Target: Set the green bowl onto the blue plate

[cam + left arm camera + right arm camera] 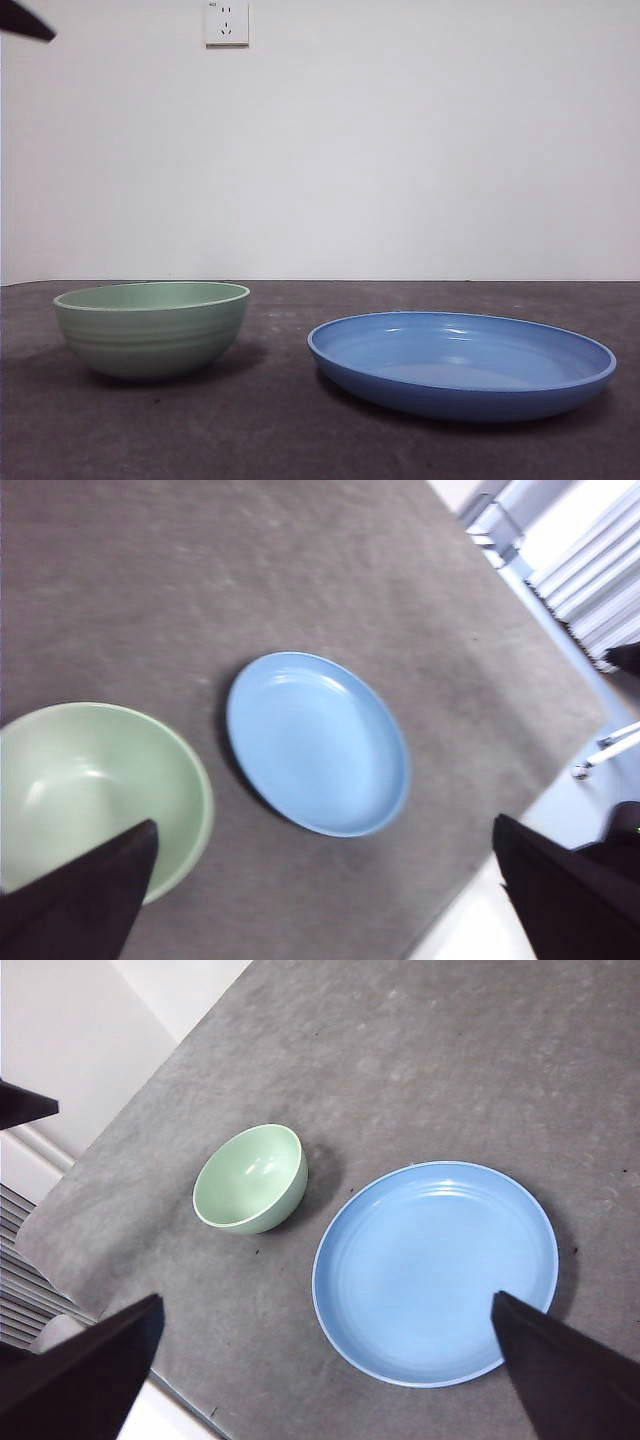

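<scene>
The green bowl (150,325) stands upright and empty on the dark table, to the left in the front view. The blue plate (460,365) lies flat to its right, a gap apart, with nothing on it. My left gripper (323,823) hangs open high above the table, with the bowl (90,790) close under one jaw and the plate (315,742) beyond. My right gripper (327,1297) is open too, high over the plate (435,1270), with the bowl (250,1180) farther off. Neither gripper touches anything.
A black arm tip (25,25) shows at the top left corner of the front view. The grey felt table (280,430) ends at an edge (470,900) near the plate. A white wall with a socket (227,22) stands behind.
</scene>
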`<action>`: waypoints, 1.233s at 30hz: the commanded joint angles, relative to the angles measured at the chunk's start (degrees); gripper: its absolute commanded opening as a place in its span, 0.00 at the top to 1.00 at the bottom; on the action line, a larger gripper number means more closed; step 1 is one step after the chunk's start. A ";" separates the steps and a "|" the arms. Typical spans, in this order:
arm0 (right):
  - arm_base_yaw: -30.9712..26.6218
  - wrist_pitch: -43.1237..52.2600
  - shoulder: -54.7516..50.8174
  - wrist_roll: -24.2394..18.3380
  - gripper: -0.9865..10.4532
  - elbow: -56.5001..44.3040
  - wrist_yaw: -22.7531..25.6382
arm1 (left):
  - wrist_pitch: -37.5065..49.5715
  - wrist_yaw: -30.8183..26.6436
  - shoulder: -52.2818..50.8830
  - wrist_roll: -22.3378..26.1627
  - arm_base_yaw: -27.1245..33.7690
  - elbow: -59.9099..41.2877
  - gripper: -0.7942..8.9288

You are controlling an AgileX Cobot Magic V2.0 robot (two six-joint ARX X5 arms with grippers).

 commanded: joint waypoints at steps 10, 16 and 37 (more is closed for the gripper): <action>0.11 0.13 0.22 -0.63 0.43 1.11 -0.20 | 0.09 -11.80 5.03 2.05 -0.17 1.14 0.27; 0.11 0.13 0.20 -0.63 0.43 1.11 -0.22 | 0.17 -17.84 12.15 3.96 -0.17 1.14 0.28; 0.11 0.13 0.17 -0.63 0.43 1.11 -0.22 | 10.43 -22.01 38.88 3.58 0.00 1.16 0.28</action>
